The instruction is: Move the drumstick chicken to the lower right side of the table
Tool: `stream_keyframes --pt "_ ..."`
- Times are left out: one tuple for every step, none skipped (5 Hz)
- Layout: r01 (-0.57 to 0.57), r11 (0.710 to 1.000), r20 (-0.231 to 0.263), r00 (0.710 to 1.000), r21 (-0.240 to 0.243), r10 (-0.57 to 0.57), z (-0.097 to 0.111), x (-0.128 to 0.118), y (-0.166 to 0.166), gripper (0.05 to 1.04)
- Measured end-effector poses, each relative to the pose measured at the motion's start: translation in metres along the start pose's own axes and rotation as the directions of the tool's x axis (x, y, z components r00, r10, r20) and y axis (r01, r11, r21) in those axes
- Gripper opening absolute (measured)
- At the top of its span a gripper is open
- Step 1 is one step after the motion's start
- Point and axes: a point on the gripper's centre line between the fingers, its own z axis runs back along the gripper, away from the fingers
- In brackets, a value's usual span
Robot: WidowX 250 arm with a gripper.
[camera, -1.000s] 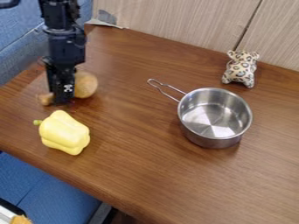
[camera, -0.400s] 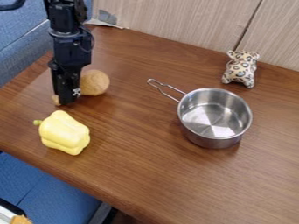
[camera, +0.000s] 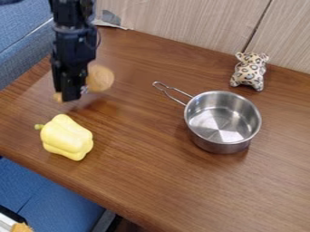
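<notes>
Drumstick chicken (camera: pixel 100 78), in the camera view, sits at about ten o'clock from the middle of the table (camera: pixel 157 181), right at the black gripper (camera: pixel 72 96). Its long axis runs on a slant: the round, thick end pokes out toward two o'clock and the narrow tip toward eight, with the jaws crossing the slimmer part between. From where I stand, the jaws look narrowed around that part, holding the drumstick; a dark smudge on the wood beneath suggests it hangs just above the table. The one arm hangs down from the upper left.

The lower right side lies toward four o'clock, so the coming move is a long sideways carry. A yellow bell pepper (camera: pixel 66 137) sits near, at six o'clock from the jaws. A steel saucepan (camera: pixel 223 122) stands well apart, between three and four. Passing below the pan seems wise; a low swing could knock it with the thick end.
</notes>
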Motion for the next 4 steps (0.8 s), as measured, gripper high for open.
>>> stream_keyframes --pt "-0.043 0.998 0.068 0.997 0.041 0.041 0.026 0.002 -0.002 0.328" --pt "-0.083 0.992 0.142 0.987 0.091 0.069 0.057 0.006 -0.011 0.328" --pt "-0.037 0.994 0.219 0.976 0.1 0.014 0.08 0.013 -0.027 0.328" --pt "0.073 0.99 0.287 0.952 0.118 -0.105 0.1 0.022 -0.055 0.328"
